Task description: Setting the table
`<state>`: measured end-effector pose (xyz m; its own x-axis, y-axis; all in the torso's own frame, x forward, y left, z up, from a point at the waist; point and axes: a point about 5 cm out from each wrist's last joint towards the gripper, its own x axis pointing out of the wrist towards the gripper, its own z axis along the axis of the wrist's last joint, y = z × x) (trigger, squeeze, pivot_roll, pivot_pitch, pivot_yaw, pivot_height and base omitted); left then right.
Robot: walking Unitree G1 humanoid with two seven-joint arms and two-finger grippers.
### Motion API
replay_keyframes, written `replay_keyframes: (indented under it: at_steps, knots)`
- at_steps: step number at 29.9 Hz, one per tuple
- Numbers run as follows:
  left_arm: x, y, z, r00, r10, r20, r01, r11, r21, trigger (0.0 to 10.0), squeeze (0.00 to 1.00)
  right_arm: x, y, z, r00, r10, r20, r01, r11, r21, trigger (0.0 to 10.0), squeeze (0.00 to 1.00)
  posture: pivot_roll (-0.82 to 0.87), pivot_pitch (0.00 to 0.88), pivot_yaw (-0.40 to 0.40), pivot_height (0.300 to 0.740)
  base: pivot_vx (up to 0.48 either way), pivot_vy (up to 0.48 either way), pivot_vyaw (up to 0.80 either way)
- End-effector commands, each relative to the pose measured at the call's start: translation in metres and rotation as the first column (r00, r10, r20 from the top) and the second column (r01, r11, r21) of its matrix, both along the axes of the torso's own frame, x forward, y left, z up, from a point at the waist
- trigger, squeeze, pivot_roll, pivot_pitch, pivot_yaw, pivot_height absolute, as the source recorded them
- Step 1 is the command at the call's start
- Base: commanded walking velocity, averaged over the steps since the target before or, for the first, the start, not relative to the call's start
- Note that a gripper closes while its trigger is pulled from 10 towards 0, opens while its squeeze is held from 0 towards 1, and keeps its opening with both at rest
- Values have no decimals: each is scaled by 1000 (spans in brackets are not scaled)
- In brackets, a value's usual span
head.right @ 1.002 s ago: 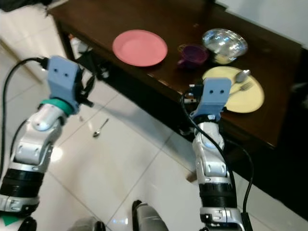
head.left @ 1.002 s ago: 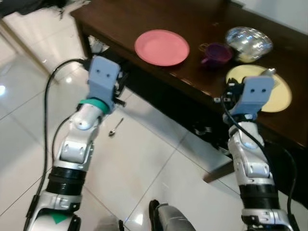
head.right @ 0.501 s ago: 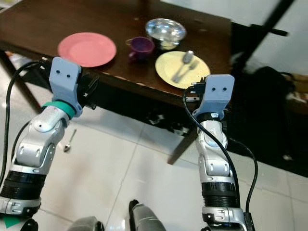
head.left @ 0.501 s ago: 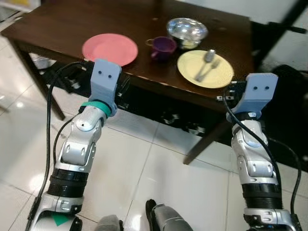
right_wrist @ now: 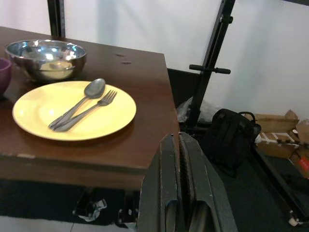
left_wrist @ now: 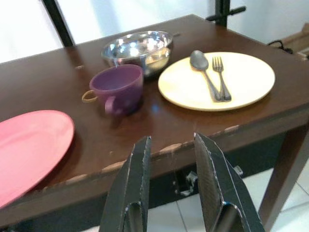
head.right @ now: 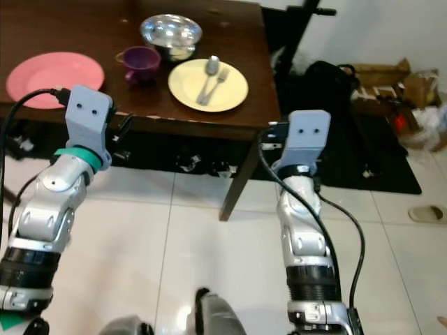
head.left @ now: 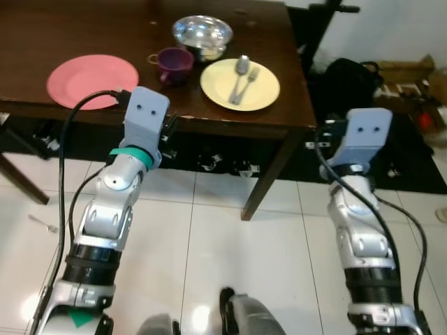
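On the dark wooden table (head.left: 42, 42) lie a pink plate (head.left: 92, 80), a purple cup (head.left: 174, 63), a shiny metal bowl (head.left: 202, 31) and a yellow plate (head.left: 239, 84). A spoon (left_wrist: 203, 67) and a fork (left_wrist: 221, 77) rest side by side on the yellow plate. My left gripper (left_wrist: 171, 141) is open and empty, held just short of the table's front edge, facing the cup. My right gripper (right_wrist: 177, 137) is shut and empty, off the table's right corner, below and in front of the edge by the yellow plate.
A table leg (head.left: 269, 174) stands between my arms on the white tile floor. To the right are a black backpack (head.left: 346, 73), cardboard boxes (head.left: 412, 70) and a black stand (right_wrist: 212, 67). A small utensil (head.left: 42, 223) lies on the floor at the left.
The camera has swung along the table, so the dishes now sit left of centre and the table's right corner is in view. Both arms stay raised in the same pose.
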<state>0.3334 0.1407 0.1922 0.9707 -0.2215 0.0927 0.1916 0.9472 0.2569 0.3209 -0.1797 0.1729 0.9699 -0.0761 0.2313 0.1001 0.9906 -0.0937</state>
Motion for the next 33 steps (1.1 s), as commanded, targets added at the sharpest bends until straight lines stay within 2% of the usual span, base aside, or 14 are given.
replay_keyframes:
  at_steps: [1, 7, 16, 22, 26, 31, 33]
  knots:
    - [0, -3, -5, 1000, -2, -10, 2, 1000, 6, 10000, 0, 0, 0, 0, 1000, 3, -1, -3, 1000, 0, 10000, 0, 109, 73, -2, 740, 480, 0, 0]
    - [0, -7, -4, 1000, -19, 0, 19, 1000, 11, 10000, 0, 0, 3, -1, 1000, 11, -3, -11, 1000, 6, 10000, 0, 109, 78, -1, 740, 480, 0, 0]
    - [-2, -12, -3, 999, -47, 15, 46, 999, 20, 10000, 0, -1, -3, -3, 1000, -14, -10, 14, 1000, 19, 10000, 0, 109, 80, 1, 740, 480, 0, 0]
    - [-6, -20, 0, 990, -133, 40, 131, 991, 36, 10000, 0, -1, -7, -4, 999, -34, -20, 35, 999, 26, 10000, 0, 104, 80, 2, 740, 480, 0, -736]
    - [-7, -21, 1, 990, -134, 39, 133, 991, 27, 10000, 0, -2, -8, -3, 999, -40, -13, 40, 999, 24, 10000, 0, 103, 80, 3, 740, 61, 0, -569]
    - [-8, -22, 3, 990, -134, 55, 132, 991, 28, 10000, 0, -1, -7, -2, 999, -29, -15, 29, 1000, 11, 10000, 0, 103, 79, 2, 740, 0, 0, 0]
    - [-10, -24, 4, 988, -141, 69, 138, 990, 41, 10000, 0, 0, 0, -3, 997, 46, -65, -45, 999, 25, 10000, 0, 104, 80, 1, 740, 0, 0, 0]
